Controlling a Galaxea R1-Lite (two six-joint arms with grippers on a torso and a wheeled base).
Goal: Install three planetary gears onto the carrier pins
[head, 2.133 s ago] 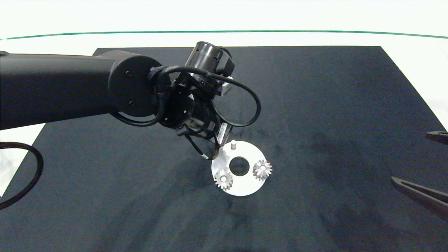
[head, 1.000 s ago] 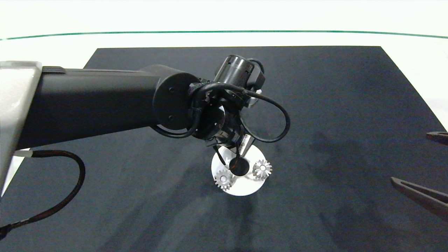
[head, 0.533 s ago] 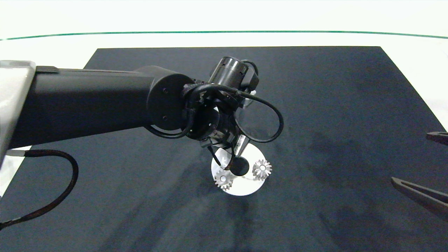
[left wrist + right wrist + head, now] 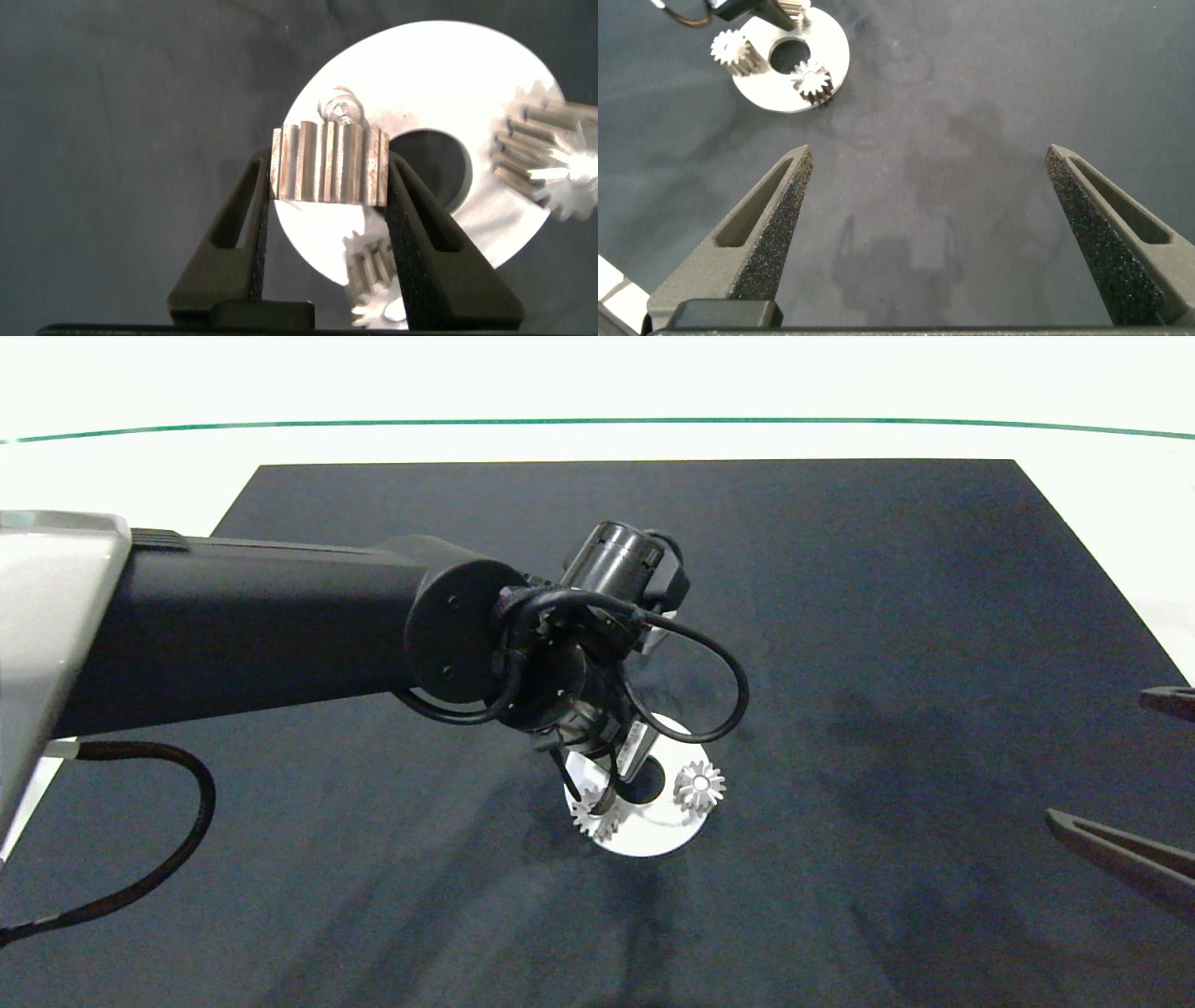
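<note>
While the left gripper (image 4: 329,177) pinches one planetary gear (image 4: 329,164) between its fingers (image 4: 411,219) just above the white disc (image 4: 653,831) at frame centre, two gears (image 4: 699,786) sit on pins; the right gripper (image 4: 938,177), lower right, gapes wide over the tabletop (image 4: 887,616)

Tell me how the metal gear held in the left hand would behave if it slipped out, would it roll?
The gear looks solid metal, so probably stiff and heavy for its size. The left hand pinches it across its toothed rim; dropped on its rim it might roll briefly, though the teeth and the dark mat should stop it.
</note>
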